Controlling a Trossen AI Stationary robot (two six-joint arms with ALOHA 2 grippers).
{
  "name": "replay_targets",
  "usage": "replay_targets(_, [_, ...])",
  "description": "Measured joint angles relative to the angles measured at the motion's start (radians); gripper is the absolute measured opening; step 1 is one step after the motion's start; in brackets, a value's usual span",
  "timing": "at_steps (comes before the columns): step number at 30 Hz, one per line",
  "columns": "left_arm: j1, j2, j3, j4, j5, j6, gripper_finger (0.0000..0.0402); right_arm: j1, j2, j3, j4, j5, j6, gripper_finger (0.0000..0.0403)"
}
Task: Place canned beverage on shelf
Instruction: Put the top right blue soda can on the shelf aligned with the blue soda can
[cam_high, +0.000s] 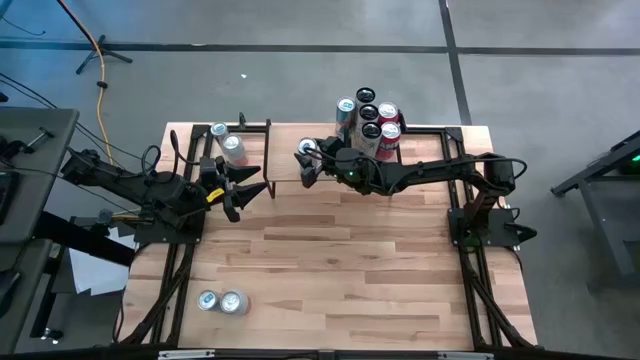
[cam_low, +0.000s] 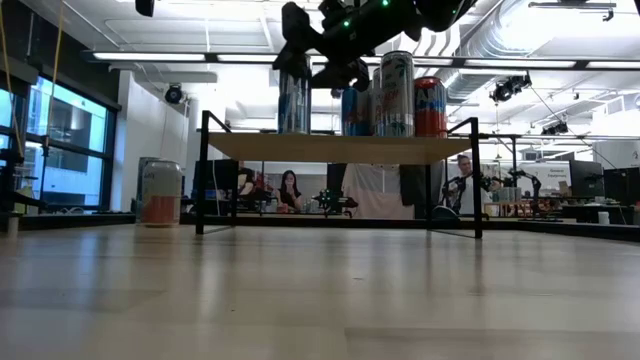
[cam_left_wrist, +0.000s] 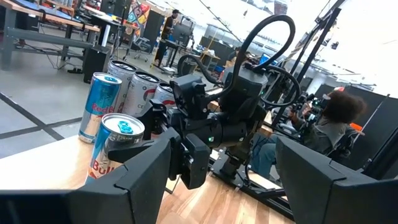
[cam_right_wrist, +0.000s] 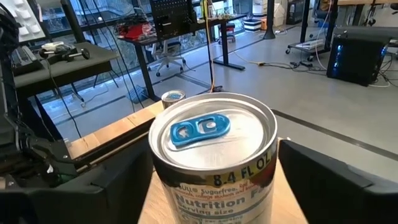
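A slim silver-and-blue can (cam_right_wrist: 213, 158) with a blue pull tab stood upright on the shelf (cam_low: 335, 148), between the right claw's (cam_high: 306, 160) parted fingers, apparently unclamped. The low view showed it level with clustered cans (cam_low: 398, 95). The left claw (cam_high: 243, 190) hung open, empty, above the tabletop (cam_high: 340, 270).

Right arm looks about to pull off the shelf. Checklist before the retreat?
1. Can upright on the shelf: ok.
2. Right gripper open around the can: ok; a gap shows on one side in the right wrist view.
3. Contact on the can's other side: cannot tell.
4. Other cans on the shelf stand apart from this one: ok.
5. Left gripper open, empty, off the shelf's left end, out of the retreat path: ok.
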Motion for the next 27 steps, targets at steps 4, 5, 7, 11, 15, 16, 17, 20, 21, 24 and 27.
replay_targets(4, [0.0,0.0,0.0,0.0,0.0,0.0,0.0247,0.0,-0.003,0.0,-0.02,0.012,0.01,0.0378])
replay_targets(5, [0.0,0.0,0.0,0.0,0.0,0.0,0.0247,0.0,-0.003,0.0,-0.029,0.033,0.018,0.0388])
replay_targets(7, [0.0,0.0,0.0,0.0,0.0,0.0,0.0247,0.0,-0.003,0.0,-0.049,0.066,0.033,0.0395])
replay_targets(11, [0.0,0.0,0.0,0.0,0.0,0.001,0.0247,0.0,-0.003,0.0,-0.053,0.069,0.034,0.0396])
replay_targets(15, [0.0,0.0,0.0,0.0,0.0,0.001,0.0247,0.0,-0.003,0.0,-0.051,0.071,0.029,0.0399])
replay_targets(16, [0.0,0.0,0.0,0.0,0.0,0.001,0.0247,0.0,-0.003,0.0,-0.051,0.071,0.024,0.0399])
replay_targets(17, [0.0,0.0,0.0,0.0,0.0,0.001,0.0247,0.0,-0.003,0.0,-0.051,0.071,0.017,0.0399])
replay_targets(20, [0.0,0.0,0.0,0.0,0.0,0.001,0.0247,0.0,-0.006,0.0,-0.052,0.068,0.0,0.0399])
replay_targets(21, [0.0,0.0,0.0,0.0,0.0,0.001,0.0247,0.003,-0.009,-0.001,-0.053,0.067,-0.01,0.0399])
replay_targets(24, [0.0,0.0,0.0,-0.001,0.0,0.001,0.0247,0.009,-0.021,-0.001,-0.053,0.068,-0.071,0.0399])
replay_targets(27, [0.0,0.0,0.0,-0.002,0.0,0.002,0.0247,0.015,-0.028,-0.001,-0.051,0.077,-0.106,0.0399])
